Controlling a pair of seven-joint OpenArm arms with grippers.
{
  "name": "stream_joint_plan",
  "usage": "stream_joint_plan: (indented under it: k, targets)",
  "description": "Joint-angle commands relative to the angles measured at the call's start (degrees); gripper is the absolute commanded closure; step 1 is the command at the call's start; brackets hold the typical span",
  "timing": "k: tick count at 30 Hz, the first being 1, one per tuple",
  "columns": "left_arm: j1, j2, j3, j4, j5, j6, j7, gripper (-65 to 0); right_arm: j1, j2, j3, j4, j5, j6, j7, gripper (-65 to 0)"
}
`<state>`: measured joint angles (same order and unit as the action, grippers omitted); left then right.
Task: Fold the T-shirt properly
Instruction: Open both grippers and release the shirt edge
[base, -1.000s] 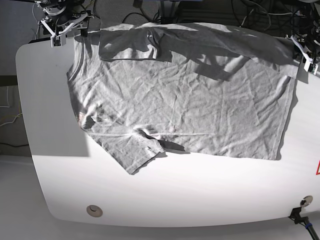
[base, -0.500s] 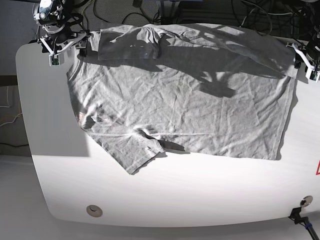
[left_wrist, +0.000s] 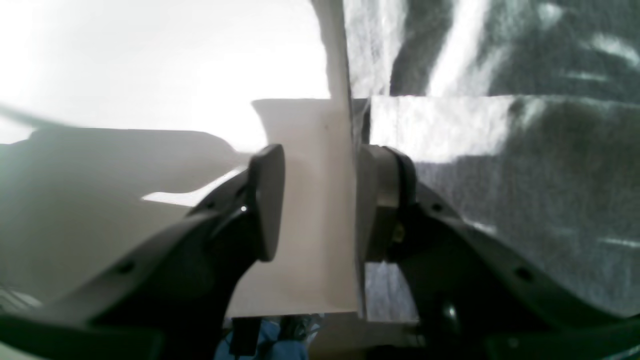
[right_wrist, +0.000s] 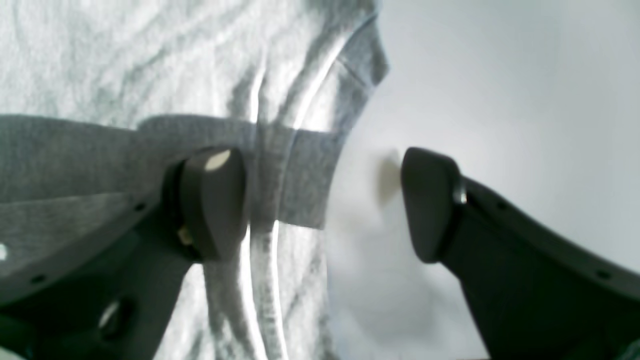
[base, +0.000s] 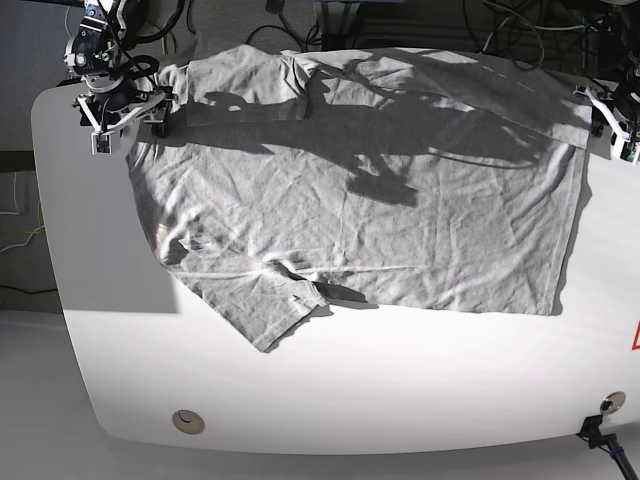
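Top fold of T-shirt (base: 360, 190) still doubled over, as earlier | right gripper (right_wrist: 322, 202) wide, empty | left gripper (left_wrist: 320, 200) part-open, holding nothing

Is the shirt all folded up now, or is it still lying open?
Mostly lying open. The T-shirt is spread wide across the table; only one sleeve sticks out in front, and a strip along the far edge looks doubled over.
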<state>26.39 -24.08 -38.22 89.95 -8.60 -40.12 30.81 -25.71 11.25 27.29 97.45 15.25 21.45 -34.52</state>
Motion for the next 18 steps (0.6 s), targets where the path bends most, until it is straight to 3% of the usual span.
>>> stream_joint_plan:
  k: [1, 8, 18]
  targets:
    - [-0.15, -1.11, -0.51, 0.82, -0.41, 0.12, -0.70, -22.4, 0.79, 0.32, 0.10, -0.09, 0.18, 0.22, -1.21, -39.7]
    - [-1.03, -1.11, -0.42, 0.64, -0.41, 0.12, -0.70, -22.4, 4.66, 0.40, 0.10, -3.08, 0.18, 0.13, -1.39, -0.5]
    - [-1.03, -1.11, -0.33, 0.55, -0.41, 0.12, -0.70, -22.4, 10.37, 0.75, 0.10, -9.23, 0.10, -0.13, -1.39, 0.0]
